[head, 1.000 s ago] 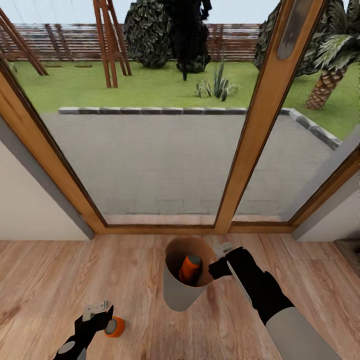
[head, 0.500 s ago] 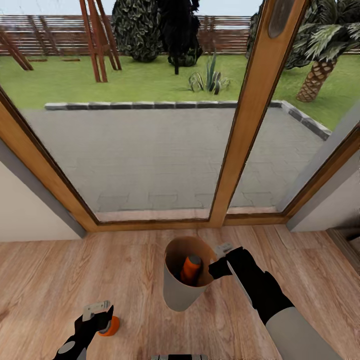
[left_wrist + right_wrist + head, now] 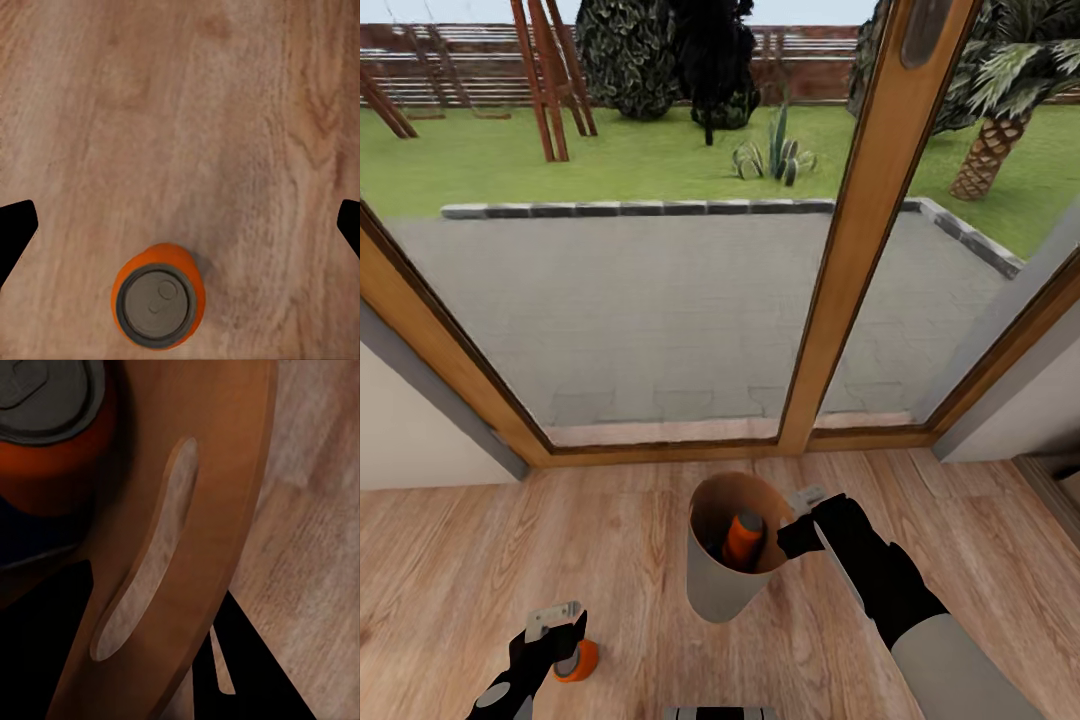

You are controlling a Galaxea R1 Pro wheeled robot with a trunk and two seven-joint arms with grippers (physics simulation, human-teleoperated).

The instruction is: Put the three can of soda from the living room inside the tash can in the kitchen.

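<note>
- Gripping the bin [image 3: 715,585] by its rim, the right gripper [image 3: 797,520] carries it; one orange can [image 3: 741,540] leans inside.
- Left of the bin, the left gripper [image 3: 565,640] hangs spread above a second can [image 3: 158,305] standing on the floor [image 3: 450,560].
- Likely next: lower, pinch, lift it binward.

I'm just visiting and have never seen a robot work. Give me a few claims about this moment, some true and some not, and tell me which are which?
1. An orange can sits inside the bin. True.
2. The right gripper is at the bin's rim. True; the right wrist view shows the bin's wall between its fingers.
3. The bin lies tipped over on the floor. False: it is upright, slightly tilted, in the right gripper's grasp.
4. The left gripper is clamped on a blue can. False: it is open above a second orange can standing on the wood floor.
5. Glass garden doors stand ahead of the robot. True.
</note>
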